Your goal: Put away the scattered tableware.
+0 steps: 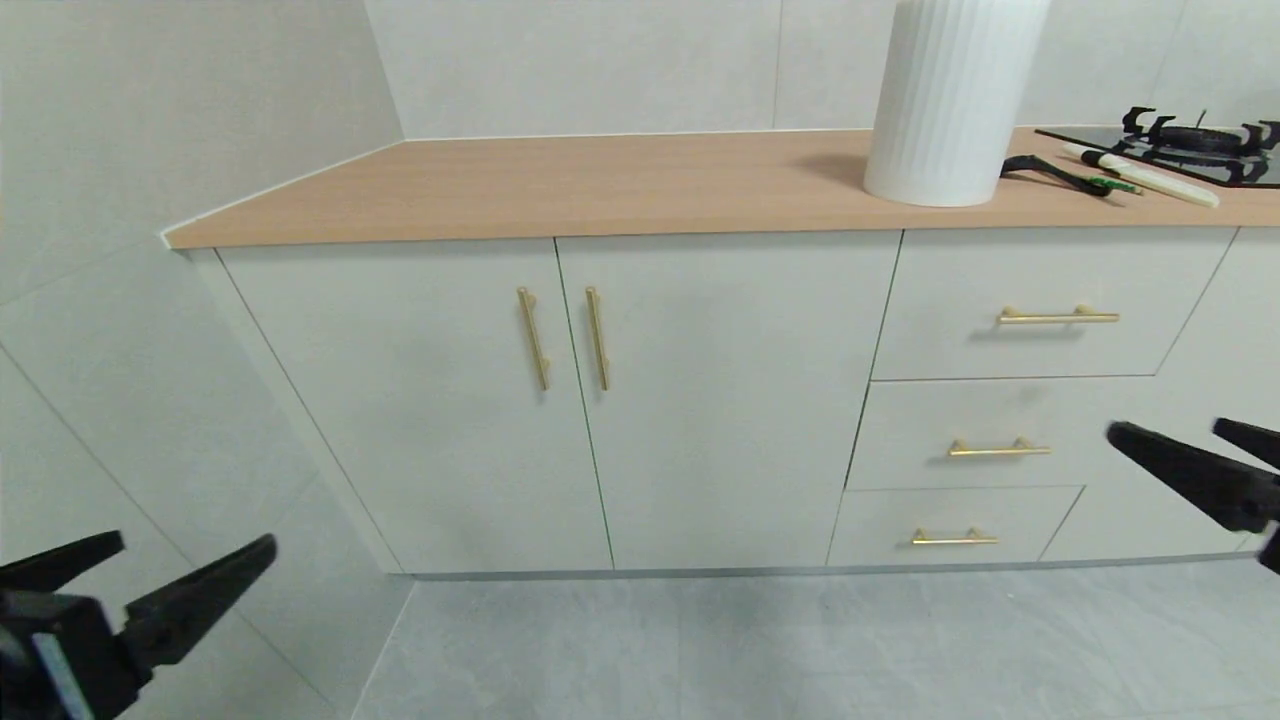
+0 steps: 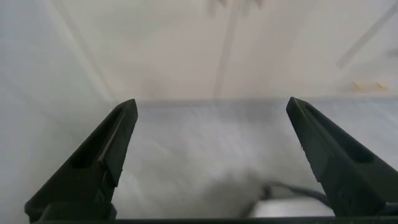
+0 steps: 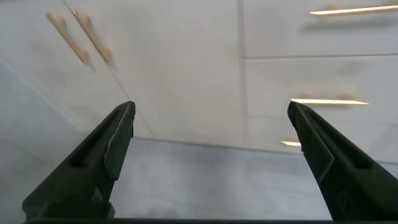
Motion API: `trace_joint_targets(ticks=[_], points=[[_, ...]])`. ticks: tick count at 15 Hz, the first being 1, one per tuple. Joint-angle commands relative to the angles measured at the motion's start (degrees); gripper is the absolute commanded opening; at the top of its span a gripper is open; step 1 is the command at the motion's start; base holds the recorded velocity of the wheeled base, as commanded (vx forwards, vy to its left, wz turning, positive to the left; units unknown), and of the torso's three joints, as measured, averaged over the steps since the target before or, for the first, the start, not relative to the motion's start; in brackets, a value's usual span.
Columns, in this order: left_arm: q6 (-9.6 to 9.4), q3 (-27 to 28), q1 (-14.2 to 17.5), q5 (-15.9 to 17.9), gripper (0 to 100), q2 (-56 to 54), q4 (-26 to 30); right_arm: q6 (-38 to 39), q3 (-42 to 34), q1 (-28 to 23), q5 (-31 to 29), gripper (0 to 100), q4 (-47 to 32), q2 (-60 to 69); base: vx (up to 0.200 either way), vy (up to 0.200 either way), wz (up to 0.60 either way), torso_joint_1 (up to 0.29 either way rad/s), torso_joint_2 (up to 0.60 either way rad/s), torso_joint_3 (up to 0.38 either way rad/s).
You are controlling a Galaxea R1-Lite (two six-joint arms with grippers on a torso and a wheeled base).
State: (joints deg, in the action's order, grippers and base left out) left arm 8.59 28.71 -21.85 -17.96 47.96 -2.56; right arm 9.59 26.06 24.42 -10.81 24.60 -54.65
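One ribbed white cylinder (image 1: 950,100), black utensil (image 1: 1050,173), cream knife (image 1: 1160,182) on woodgrain counter (image 1: 600,185).

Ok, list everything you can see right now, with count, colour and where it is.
counter: one, wood-brown, on top of the cabinets
vase: one, white and ribbed, upright on the counter towards the right
black utensil: one, black, lying on the counter beside the vase
white utensil: one, white, lying on the counter by the hob
hob: one, black, far right of the counter
doors: two, pale grey with gold handles, shut, under the counter
drawers: three, pale grey with gold handles, shut, stacked right of the doors
floor: grey tiles, below
left claw: black, open, low on the left
right claw: black, open, before the drawers
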Motion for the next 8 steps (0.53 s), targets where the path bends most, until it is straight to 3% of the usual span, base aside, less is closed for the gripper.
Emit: trace_joint_targets(ticks=[1, 2, 5, 8], points=[[-7.45, -1.6, 6.5, -0.3, 100, -19.2, 3.3, -7.4, -2.4, -8.2, -0.8, 100, -19.1, 27.1, 0.000, 0.000, 0.00, 0.000, 0.00, 0.000], [-8.07, -1.2, 7.8, -0.3, 100, -23.9, 5.8, -8.8, -2.5, -14.1, 0.4, 100, -23.0, 32.8, 0.000, 0.000, 0.00, 0.000, 0.00, 0.000], [-8.86, -1.5, 10.8, -0.1, 100, -33.6, 9.6, -10.8, -2.7, -17.9, 1.2, 100, -27.1, 45.8, 0.000, 0.000, 0.00, 0.000, 0.00, 0.000], [-10.18, -3.3, 15.9, 0.0, 100, -41.7, 11.3, -12.0, -2.9, -24.0, 1.8, 100, -30.5, 52.7, 0.000, 0.000, 0.00, 0.000, 0.00, 0.000]])
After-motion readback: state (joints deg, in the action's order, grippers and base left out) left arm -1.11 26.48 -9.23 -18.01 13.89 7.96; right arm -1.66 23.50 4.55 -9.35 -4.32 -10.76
